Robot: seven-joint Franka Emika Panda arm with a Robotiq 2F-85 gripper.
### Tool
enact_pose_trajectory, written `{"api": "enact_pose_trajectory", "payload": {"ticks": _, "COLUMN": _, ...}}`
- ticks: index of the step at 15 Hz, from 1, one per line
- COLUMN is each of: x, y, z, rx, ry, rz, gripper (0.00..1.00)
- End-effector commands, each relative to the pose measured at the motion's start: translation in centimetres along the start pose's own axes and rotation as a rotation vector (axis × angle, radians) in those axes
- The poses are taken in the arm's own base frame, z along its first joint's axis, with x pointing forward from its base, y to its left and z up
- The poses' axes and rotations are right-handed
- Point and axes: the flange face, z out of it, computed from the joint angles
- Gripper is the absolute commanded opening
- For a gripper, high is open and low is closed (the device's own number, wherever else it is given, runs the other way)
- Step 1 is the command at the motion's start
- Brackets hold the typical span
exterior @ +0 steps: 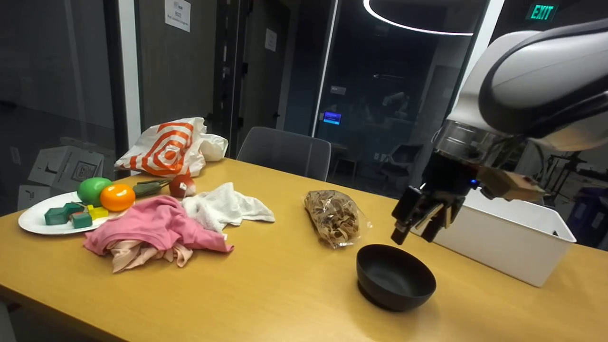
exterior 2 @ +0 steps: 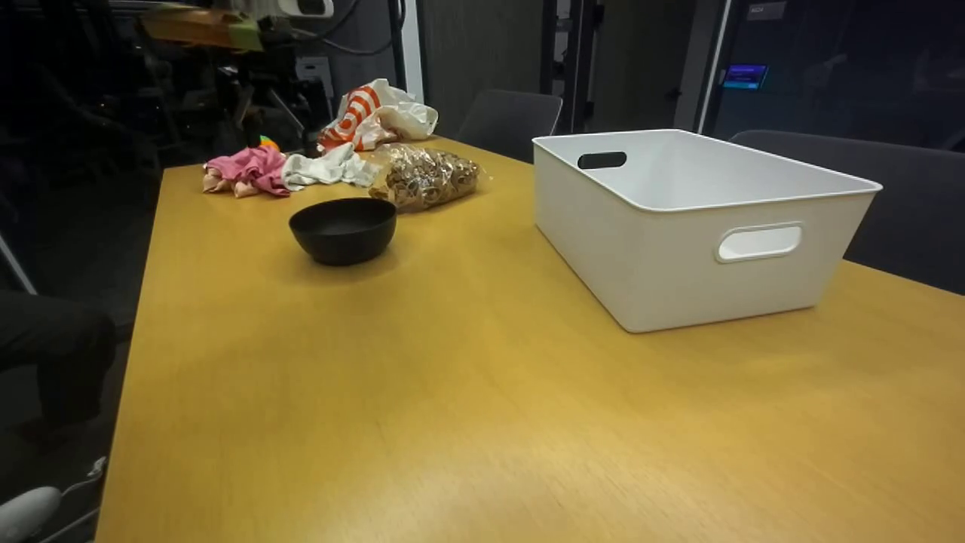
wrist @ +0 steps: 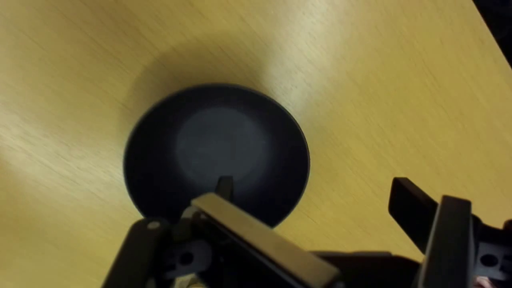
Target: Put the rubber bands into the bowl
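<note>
The bag of rubber bands (exterior: 337, 219) lies on the yellow counter (exterior: 266, 294), just beside the black bowl (exterior: 399, 275). It is lower than the pincer (exterior: 413, 236) and off to one side, apart from it. The pincer's two fingers (wrist: 412, 212) are spread wide with only air between them. A pink cloth (exterior: 159, 221), a white cloth (exterior: 223, 209) and a white bin (exterior 2: 678, 271) sit there too. Behind are a gray chair (exterior: 285, 152) and a green exit sign (exterior: 542, 12).

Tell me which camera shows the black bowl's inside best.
The wrist view: it looks down into the black bowl, though the hand hides part of the rim. Both exterior views look in slantwise, showing its outer side too.
</note>
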Motion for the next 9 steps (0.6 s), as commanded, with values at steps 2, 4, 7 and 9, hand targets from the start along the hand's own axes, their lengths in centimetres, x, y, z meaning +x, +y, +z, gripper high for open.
{"api": "enact_pose_trajectory", "payload": {"ticks": 2, "x": 6.3, "y": 0.2, "z": 3.3, "rx": 0.123, "ry": 0.107, "rz": -0.076, "gripper": 1.0}}
{"api": "enact_pose_trajectory", "payload": {"ticks": 4, "x": 8.2, "y": 0.5, "z": 4.8, "rx": 0.115, "ry": 0.121, "rz": -0.094, "gripper": 1.0}}
{"api": "enact_pose_trajectory", "payload": {"ticks": 7, "x": 10.7, "y": 1.3, "z": 7.3, "rx": 0.078, "ry": 0.123, "rz": -0.118, "gripper": 1.0}}
{"api": "enact_pose_trajectory", "payload": {"ticks": 9, "x": 12.0, "y": 1.8, "z": 8.9, "rx": 0.054, "ry": 0.14, "rz": -0.137, "gripper": 1.0}}
